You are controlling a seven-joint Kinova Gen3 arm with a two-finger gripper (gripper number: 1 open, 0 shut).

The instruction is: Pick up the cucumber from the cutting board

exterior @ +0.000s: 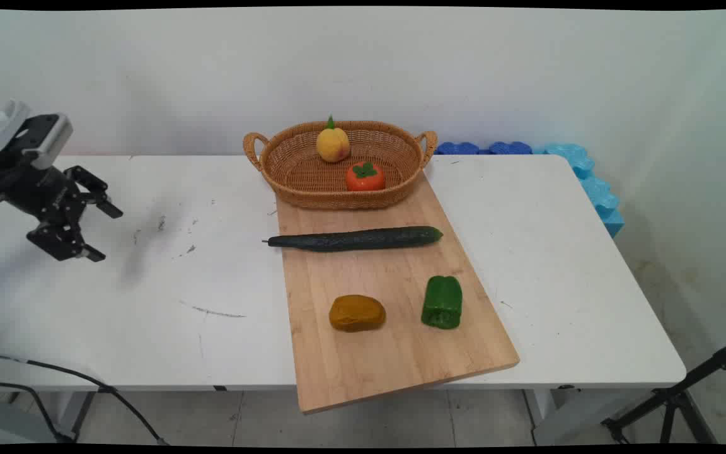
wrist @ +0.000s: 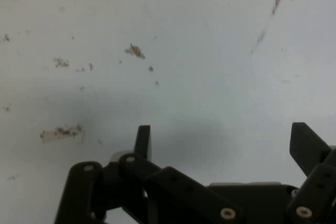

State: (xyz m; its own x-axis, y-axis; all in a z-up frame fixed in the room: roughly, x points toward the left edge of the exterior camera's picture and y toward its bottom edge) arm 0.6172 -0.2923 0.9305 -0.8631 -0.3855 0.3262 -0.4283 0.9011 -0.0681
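I see the board (exterior: 401,353) lying on the white desk (exterior: 558,284), and its near end hangs a little over the near edge of the desk. Nearest on the board are two things side by side but apart: a brown-yellow lump (exterior: 357,313) on the left, which I cannot name with certainty, and a green pepper (exterior: 442,302) on the right. Farther on, a long dark cucumber (exterior: 355,239) lies across the board, and its thin left tip goes over the left edge of the board. Behind the cucumber stands a woven basket (exterior: 287,173) with two handles, with its near part resting on the far end of the board. Inside it, a red-orange fruit with a green leaf top (exterior: 365,177) sits on the near side, and a yellow fruit (exterior: 333,144) on the far side.

My gripper (exterior: 103,233) is at the far left, above the bare desk and well apart from the board. Its fingers (wrist: 143,141) are spread wide and hold nothing. In the hand view I see only the desk surface with some small brown marks (wrist: 62,132) and scratches.

At the far right, blue foam pieces (exterior: 580,167) lie along the desk edge by the wall.
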